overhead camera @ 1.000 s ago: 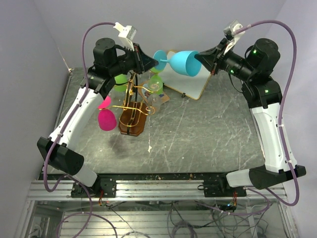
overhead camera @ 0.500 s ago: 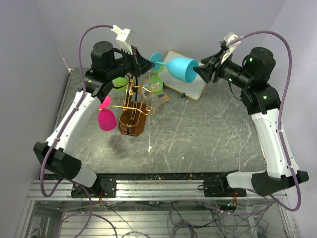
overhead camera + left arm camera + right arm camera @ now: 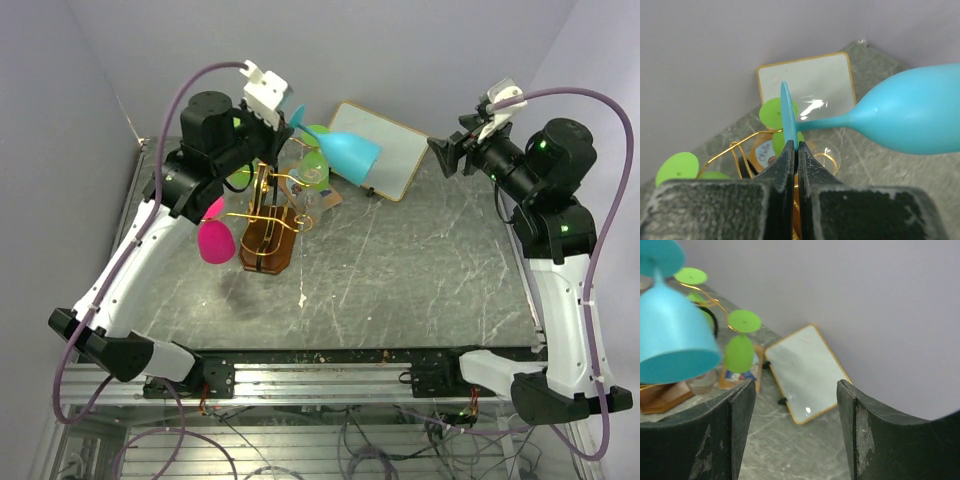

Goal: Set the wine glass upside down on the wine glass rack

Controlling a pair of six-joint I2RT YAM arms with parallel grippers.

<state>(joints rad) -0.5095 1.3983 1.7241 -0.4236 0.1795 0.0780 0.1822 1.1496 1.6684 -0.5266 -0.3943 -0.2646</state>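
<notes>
Top view: right gripper (image 3: 447,156) had just let go of the blue wine glass (image 3: 350,153) and backed off right, jaws spread, well apart from it; left gripper (image 3: 285,115) alone carried it, lifted above the wine glass rack (image 3: 265,220), bowl slanting down toward the white board (image 3: 392,150).

Left wrist view: fingers pinched tight on the thin foot disc; stem sideways; gold rack wires below.

Right wrist view: fingers wide, nothing between them; glass off to the left.

Handover looked done; flipping the glass and hanging it on a rack arm remained.
</notes>
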